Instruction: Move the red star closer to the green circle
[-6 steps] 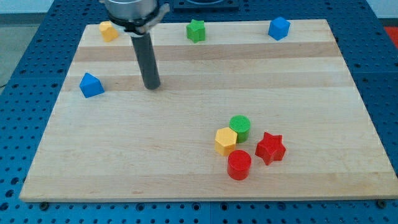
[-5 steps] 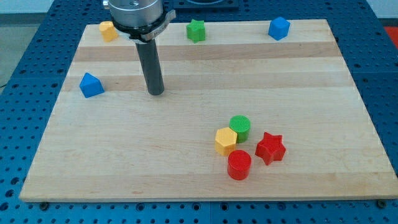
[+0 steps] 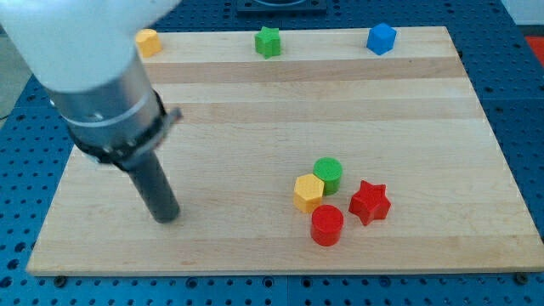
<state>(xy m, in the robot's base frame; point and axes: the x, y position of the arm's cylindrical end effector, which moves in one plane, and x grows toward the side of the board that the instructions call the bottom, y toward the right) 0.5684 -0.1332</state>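
Note:
The red star (image 3: pixel 370 202) lies on the wooden board at the lower right. The green circle (image 3: pixel 328 173) sits just up and left of it, a small gap apart. A yellow hexagon (image 3: pixel 308 193) touches the green circle's lower left, and a red circle (image 3: pixel 327 225) lies below, beside the star. My tip (image 3: pixel 166 216) rests on the board at the lower left, far to the left of this cluster.
A yellow block (image 3: pixel 148 41), a green star (image 3: pixel 268 41) and a blue block (image 3: pixel 382 38) line the board's top edge. The arm's body covers the board's left part, where a blue block stood earlier. The wooden board (image 3: pixel 408 127) is bordered by blue perforated table.
My tip has moved from the upper left down toward the view's bottom left, and the arm now hides the blue block at the left. No block has moved.

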